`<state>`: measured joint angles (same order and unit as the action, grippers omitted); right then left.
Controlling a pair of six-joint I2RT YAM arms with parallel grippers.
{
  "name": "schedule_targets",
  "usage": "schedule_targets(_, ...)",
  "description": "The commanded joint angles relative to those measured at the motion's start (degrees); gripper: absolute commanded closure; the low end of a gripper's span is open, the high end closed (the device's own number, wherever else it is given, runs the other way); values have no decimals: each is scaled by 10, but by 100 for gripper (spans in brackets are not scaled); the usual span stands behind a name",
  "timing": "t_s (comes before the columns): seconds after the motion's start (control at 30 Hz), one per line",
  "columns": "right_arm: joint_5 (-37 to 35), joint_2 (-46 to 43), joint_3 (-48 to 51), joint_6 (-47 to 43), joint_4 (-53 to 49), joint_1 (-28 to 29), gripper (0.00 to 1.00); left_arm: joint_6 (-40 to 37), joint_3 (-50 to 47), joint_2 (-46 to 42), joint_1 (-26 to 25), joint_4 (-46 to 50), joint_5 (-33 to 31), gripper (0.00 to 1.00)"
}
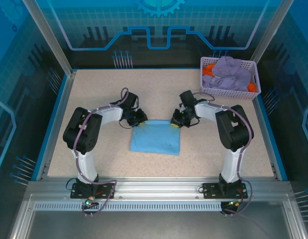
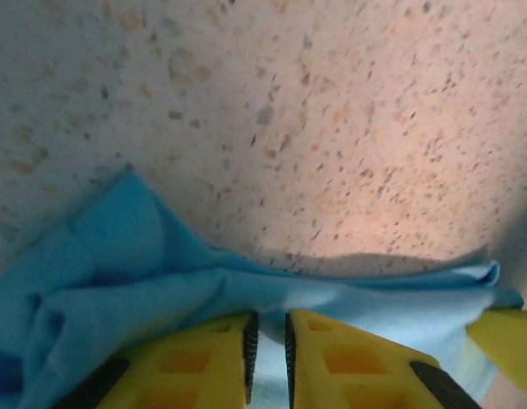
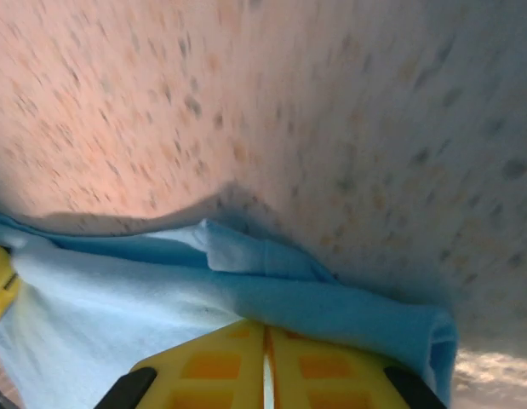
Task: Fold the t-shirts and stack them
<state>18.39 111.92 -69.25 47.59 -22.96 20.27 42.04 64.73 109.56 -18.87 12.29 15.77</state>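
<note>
Yellow fingers (image 2: pixel 348 362) of the left gripper (image 2: pixel 268 319) sat almost together at the far left corner of the blue t-shirt (image 1: pixel 156 139), with a sliver of pale cloth pinched in the narrow slit between them. At its far right corner the right gripper (image 3: pixel 265 332) was pressed tighter, jaws all but touching, and the doubled hem bunched over its tips; it looked clamped on that edge too. The shirt lay as a neat rectangle, with the basket (image 1: pixel 228 93) of lavender and orange shirts well apart beyond its far right corner. Judging by this, a fold of the far edge toward the near one was in hand. To do it well, both corners should rise level, travel at equal pace, and land square on the near edge before either grip lets go.
</note>
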Motion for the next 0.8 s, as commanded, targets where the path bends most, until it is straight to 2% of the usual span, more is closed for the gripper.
schedule_targets(0.0, 13, 42, 6, -19, -2, -31, 88, -22, -14, 4, 24, -4, -50, 79)
schedule_targets(0.1, 43, 46, 9, -24, 7, -46, 83, -24, -9, 7, 36, 5, -47, 77)
schedule_targets(0.2, 47, 8, 25, -25, 24, -49, 63, -30, 4, -13, 38, 21, -39, 69)
schedule_targets(0.23, 49, -9, 31, -26, 31, -49, 61, -31, 6, -25, 38, 25, -38, 66)
schedule_targets(0.33, 55, -75, 60, -21, 57, -46, 56, -29, 8, -75, 38, 37, -35, 48)
schedule_targets(0.37, 44, -106, 81, -17, 69, -45, 56, -29, 6, -97, 37, 40, -31, 46)
schedule_targets(0.47, 5, -201, 153, -11, 104, -23, 48, -37, -17, -161, 18, 68, -45, 44)
schedule_targets(0.57, 35, -250, 224, 2, 144, 17, 57, -34, -66, -220, -26, 70, -44, 45)
schedule_targets(0.63, 47, -265, 260, 16, 170, 57, 64, -22, -104, -245, -72, 45, -27, 50)
schedule_targets(0.77, 39, -257, 285, 39, 182, 122, 78, 19, -153, -223, -138, -21, 38, 54)
